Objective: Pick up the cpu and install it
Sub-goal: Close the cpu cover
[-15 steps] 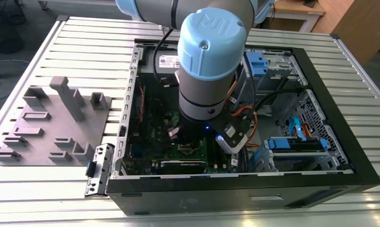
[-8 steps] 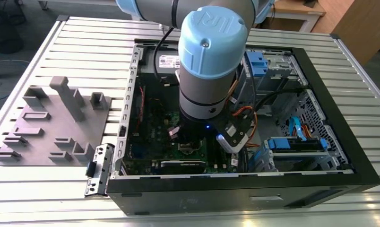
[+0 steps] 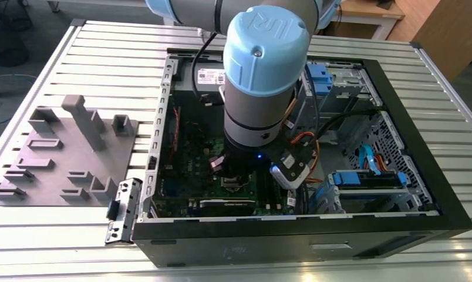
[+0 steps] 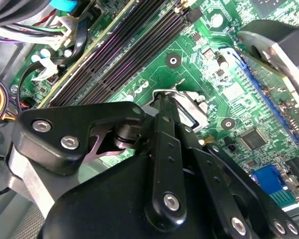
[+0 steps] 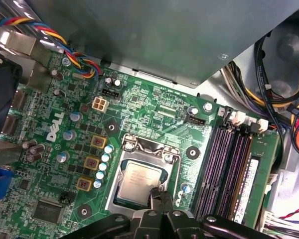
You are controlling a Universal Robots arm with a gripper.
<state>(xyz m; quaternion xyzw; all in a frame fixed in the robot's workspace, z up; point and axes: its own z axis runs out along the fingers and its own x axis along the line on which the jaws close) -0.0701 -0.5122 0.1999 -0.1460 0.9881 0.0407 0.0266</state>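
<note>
Slatted metal table [image 3: 64,247] holds an open black computer case [image 3: 299,241]. Left of its centre in the exterior view, the black gripper [image 3: 234,183], pressed together, touches the silvery square cpu [image 5: 139,181] lying in its metal socket [image 5: 144,148]; seating probably needs level pressure.

The cpu [image 5: 138,183] was a small, flat, square chip with a silvery-grey metal top, a paler rim and faint print across its face. It lay level and face up inside the socket frame [image 5: 116,191], within the frame's opening. Its edges ran parallel to the frame's sides, and one corner was hidden from the first wrist view.
</note>
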